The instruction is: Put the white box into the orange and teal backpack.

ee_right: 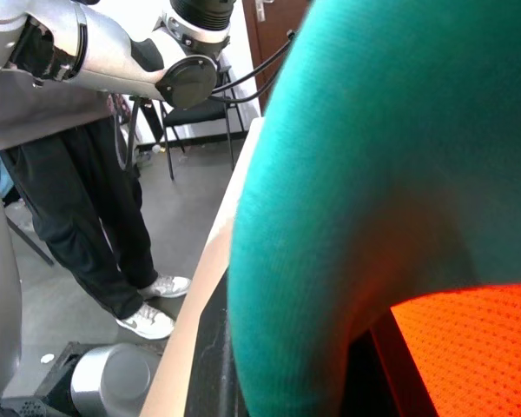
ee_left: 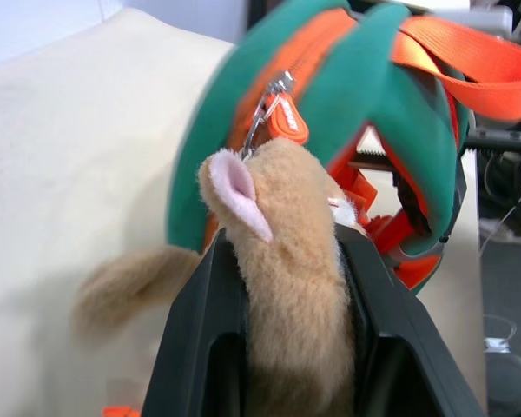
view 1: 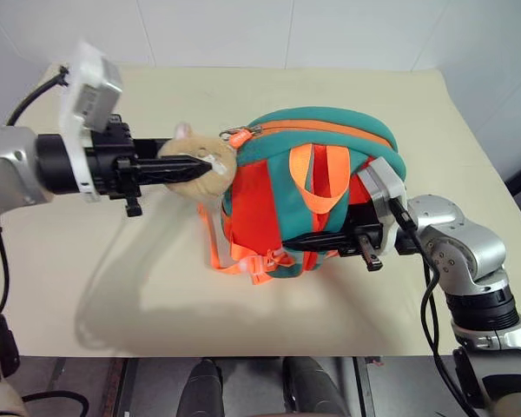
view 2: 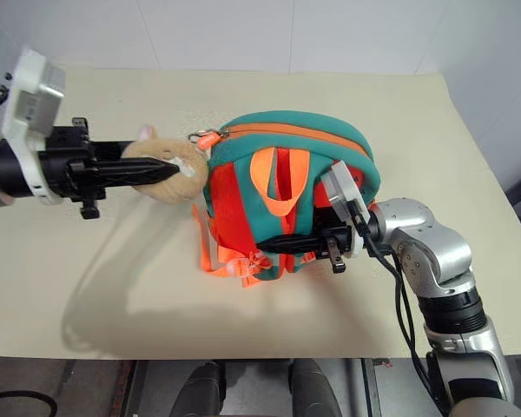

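Head views: we see the orange and teal backpack (view 1: 308, 187) at the middle of the cream table (view 1: 87, 295). Left of the backpack, our left gripper (view 1: 195, 165) pinches the tan plush toy (view 1: 204, 169) that hangs from the backpack's zipper. On the backpack's right side, our right gripper (view 1: 308, 241) is clamped narrow on the backpack's lower edge.

Left wrist view: the black fingers (ee_left: 200, 339) squeeze the plush toy; the orange zipper pull (ee_left: 282, 122) sits just beyond it.

Right wrist view: teal fabric is pressed against the fingers. Past the table edge, beyond the backpack, a person's legs (ee_right: 87, 226) and a chair (ee_right: 200, 109) stand on the floor.
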Robot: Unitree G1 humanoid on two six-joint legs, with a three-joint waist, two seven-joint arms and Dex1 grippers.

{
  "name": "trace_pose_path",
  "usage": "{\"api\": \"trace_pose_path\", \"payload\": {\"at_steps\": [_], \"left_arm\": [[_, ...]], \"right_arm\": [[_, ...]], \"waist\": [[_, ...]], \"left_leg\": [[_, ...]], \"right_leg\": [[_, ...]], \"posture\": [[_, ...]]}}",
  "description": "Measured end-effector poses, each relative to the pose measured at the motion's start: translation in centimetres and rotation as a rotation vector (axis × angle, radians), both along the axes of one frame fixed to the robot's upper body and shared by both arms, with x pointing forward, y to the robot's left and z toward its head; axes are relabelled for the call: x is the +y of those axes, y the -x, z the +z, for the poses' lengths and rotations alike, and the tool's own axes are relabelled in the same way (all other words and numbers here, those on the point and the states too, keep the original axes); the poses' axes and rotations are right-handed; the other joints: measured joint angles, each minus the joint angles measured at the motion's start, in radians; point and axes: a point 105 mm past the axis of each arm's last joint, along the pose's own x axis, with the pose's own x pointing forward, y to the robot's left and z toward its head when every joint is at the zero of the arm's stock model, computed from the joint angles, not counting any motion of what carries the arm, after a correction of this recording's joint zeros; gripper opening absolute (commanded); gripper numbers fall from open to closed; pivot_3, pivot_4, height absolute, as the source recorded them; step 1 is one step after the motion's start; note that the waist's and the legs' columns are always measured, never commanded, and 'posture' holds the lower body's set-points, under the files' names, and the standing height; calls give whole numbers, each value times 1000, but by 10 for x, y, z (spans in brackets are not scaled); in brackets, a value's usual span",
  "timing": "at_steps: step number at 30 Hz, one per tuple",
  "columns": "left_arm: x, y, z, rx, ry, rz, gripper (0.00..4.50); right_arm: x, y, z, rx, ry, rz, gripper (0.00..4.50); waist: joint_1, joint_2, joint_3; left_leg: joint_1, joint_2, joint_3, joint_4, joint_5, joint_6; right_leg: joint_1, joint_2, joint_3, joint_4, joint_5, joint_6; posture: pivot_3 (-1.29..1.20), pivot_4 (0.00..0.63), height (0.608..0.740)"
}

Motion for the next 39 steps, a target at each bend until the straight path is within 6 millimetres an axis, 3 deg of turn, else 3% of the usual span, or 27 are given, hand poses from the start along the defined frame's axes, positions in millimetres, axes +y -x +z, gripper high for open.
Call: {"api": "trace_pose_path", "payload": {"at_steps": [5,13,21,27,32,39], "left_arm": [[20,-5,1,30,-26,1,815],[42,-23,-49,200,-171,-61,814],[31,-41,-97,334,-256,-148,801],[26,-49,-123,388,-318,-169,800],[22,-55,-132,377,-333,-172,799],[22,-54,-114,277,-168,-155,798]], "right_arm": [[4,7,-1,21,-24,-3,0],[8,13,-1,24,-49,-21,0],[8,12,-2,27,-53,-47,0],[8,11,-1,27,-54,-54,0],[8,10,-1,25,-52,-62,0],[4,8,-2,10,-28,-82,0]], "waist": [[-2,0,0],[1,1,0],[1,1,0],[1,1,0],[2,1,0],[4,1,0]], "left_leg": [[0,0,0,-2,0,0],[0,0,1,-3,0,0],[0,0,1,-3,0,0],[0,0,1,-3,0,0],[0,0,1,-1,0,0],[-1,0,0,-1,0,0]], "right_leg": [[-1,0,0,0,-1,-1],[-2,0,0,0,-1,-2],[-2,0,0,1,-1,-1],[-2,0,0,1,-1,-1],[-2,0,0,2,-1,-1],[-2,0,-1,2,-1,-1]], "posture": [[0,150,740],[0,150,740],[0,150,740],[0,150,740],[0,150,740],[0,150,740]]}}
